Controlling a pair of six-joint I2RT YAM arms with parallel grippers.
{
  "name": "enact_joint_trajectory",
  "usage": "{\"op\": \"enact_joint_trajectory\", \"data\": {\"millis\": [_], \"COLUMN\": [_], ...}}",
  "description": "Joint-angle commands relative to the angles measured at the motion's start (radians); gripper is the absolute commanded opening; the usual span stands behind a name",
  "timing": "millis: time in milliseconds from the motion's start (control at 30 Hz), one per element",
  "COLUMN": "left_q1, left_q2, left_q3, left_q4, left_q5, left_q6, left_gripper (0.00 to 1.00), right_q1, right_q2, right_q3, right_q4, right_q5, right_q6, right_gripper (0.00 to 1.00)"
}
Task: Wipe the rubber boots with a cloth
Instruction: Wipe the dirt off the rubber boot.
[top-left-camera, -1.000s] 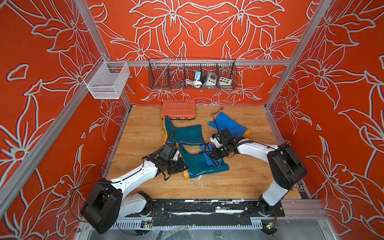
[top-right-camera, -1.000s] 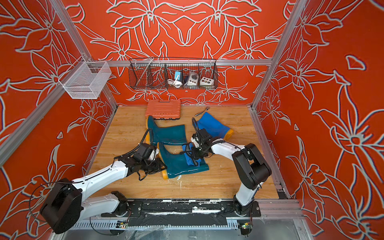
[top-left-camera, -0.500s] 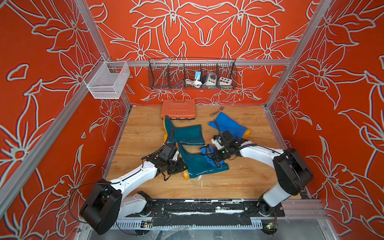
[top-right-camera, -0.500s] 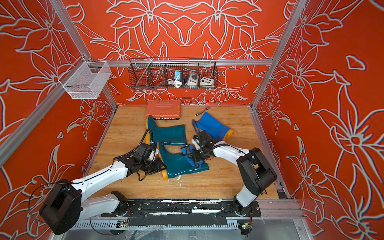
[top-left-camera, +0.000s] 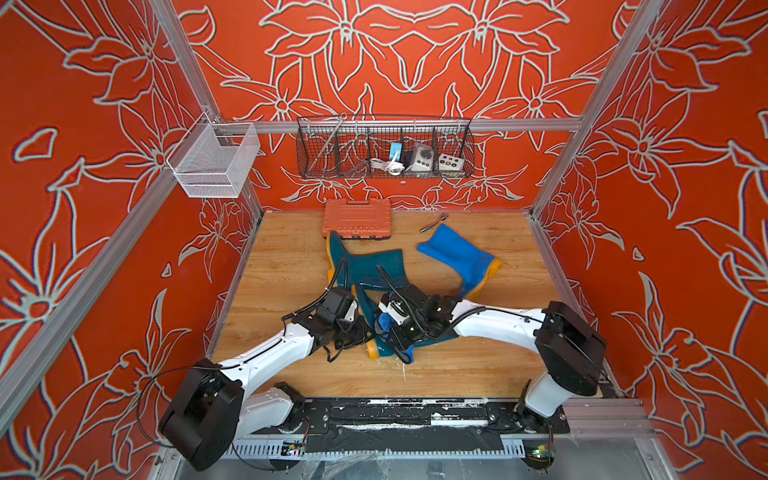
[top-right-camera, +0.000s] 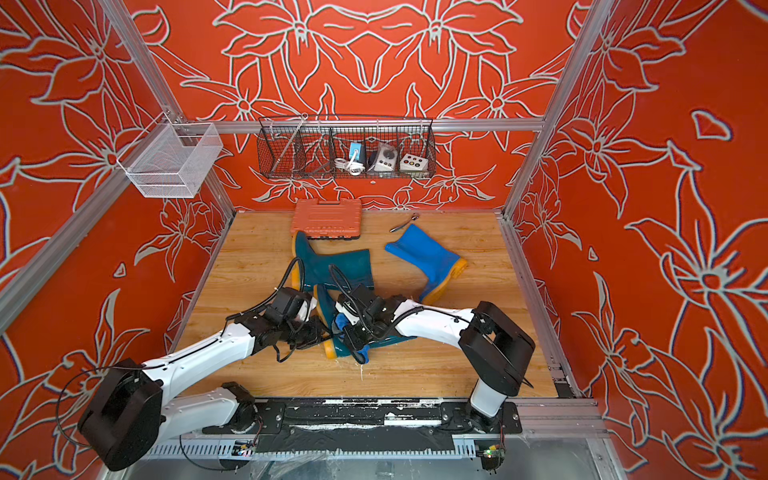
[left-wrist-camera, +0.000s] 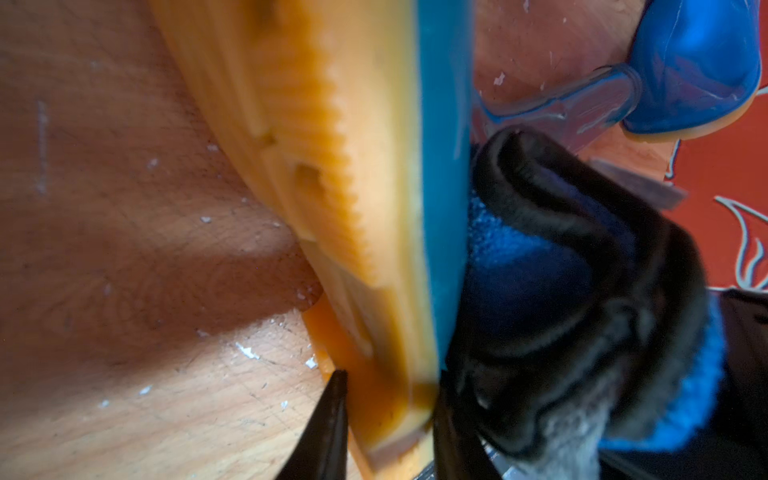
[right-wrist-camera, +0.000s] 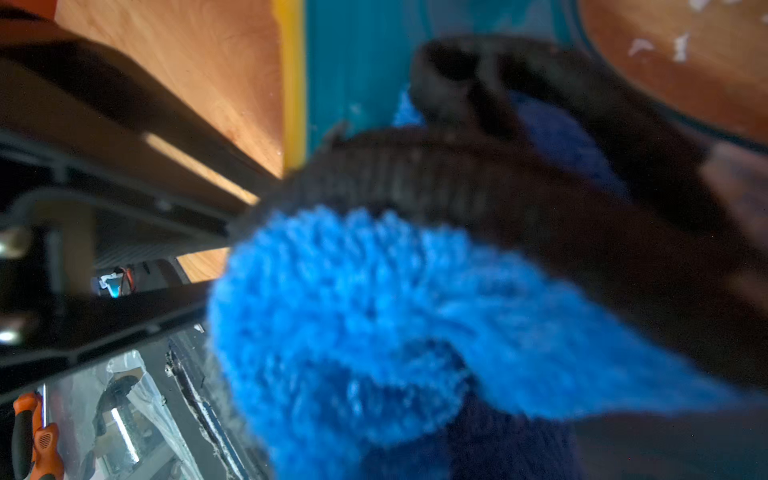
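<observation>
In a top view, the cloth (top-left-camera: 384, 323), gripped in the closed right claw (top-left-camera: 397, 338), has been drawn from shaft to sole end of the near teal boot (top-left-camera: 365, 307), at six o'clock on the bench (top-left-camera: 291, 266); one stroke is judged nearly done. Counted: three boots, two teal and one blue boot (top-left-camera: 457, 257); one cloth. In the left wrist view, the sole (left-wrist-camera: 332, 166) is clamped by the left claw (left-wrist-camera: 386, 415). In the right wrist view, the cloth is seen against teal rubber.

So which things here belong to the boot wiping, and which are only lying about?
For the job:
- cloth
- near teal boot
- far teal boot
- blue boot

Lying about:
- orange case
- metal tool behind the blue boot
- black wire basket on the back wall
- white mesh basket
</observation>
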Motion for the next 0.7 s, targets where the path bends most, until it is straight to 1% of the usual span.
{"op": "enact_joint_trajectory", "data": {"millis": [0,33,100,167,200,267,300,367,400,467,500,533,600,667], "left_q1": [0.005,0.006,0.006,0.006,0.006,0.006,0.006,0.006,0.006,0.006,0.006,0.006,0.006,0.005], "left_q2": [-0.011,-0.011,-0.009,-0.001,0.005,0.015,0.019,0.021,0.02,0.011,0.002,-0.011,-0.034,-0.051], "left_q3": [-0.024,-0.025,-0.026,-0.028,-0.027,-0.028,-0.032,-0.039,-0.042,-0.043,-0.042,-0.042,-0.045,-0.048], "left_q4": [0.026,0.023,0.025,0.031,0.033,0.036,0.041,0.054,0.057,0.049,0.039,0.028,0.012,-0.003], "left_q5": [-0.011,-0.011,-0.004,0.002,0.0,-0.005,-0.002,0.009,0.014,0.016,0.014,0.008,-0.003,-0.012], "left_q6": [-0.007,-0.004,-0.003,0.001,0.004,0.007,0.003,-0.008,-0.012,-0.015,-0.015,-0.015,-0.014,-0.009], "left_gripper": [0.15,0.15,0.15,0.15,0.15,0.15,0.15,0.15,0.15,0.15,0.15,0.15,0.15,0.15], "right_q1": [-0.168,-0.244,-0.339,-0.347,-0.34,-0.285,-0.222,-0.084,-0.018,0.068,0.099,0.116,0.106,0.041], "right_q2": [-0.061,-0.105,-0.189,-0.253,-0.272,-0.279,-0.269,-0.22,-0.179,-0.102,-0.076,-0.066,-0.083,-0.124], "right_q3": [-0.138,-0.204,-0.276,-0.288,-0.292,-0.291,-0.272,-0.198,-0.151,-0.07,-0.039,-0.027,-0.058,-0.123], "right_q4": [-0.045,-0.039,-0.065,-0.116,-0.113,-0.075,-0.062,-0.046,-0.029,-0.001,-0.003,-0.005,-0.005,-0.03], "right_q5": [-0.001,-0.02,-0.004,0.044,0.038,0.034,0.059,0.1,0.099,0.07,0.086,0.115,0.164,0.204], "right_q6": [0.023,0.023,-0.008,-0.047,-0.042,-0.008,0.006,0.019,0.027,0.033,0.029,0.029,0.029,0.035], "right_gripper": [0.0,0.0,0.0,0.0,0.0,0.0,0.0,0.0,0.0,0.0,0.0,0.0,0.0,0.0]}}
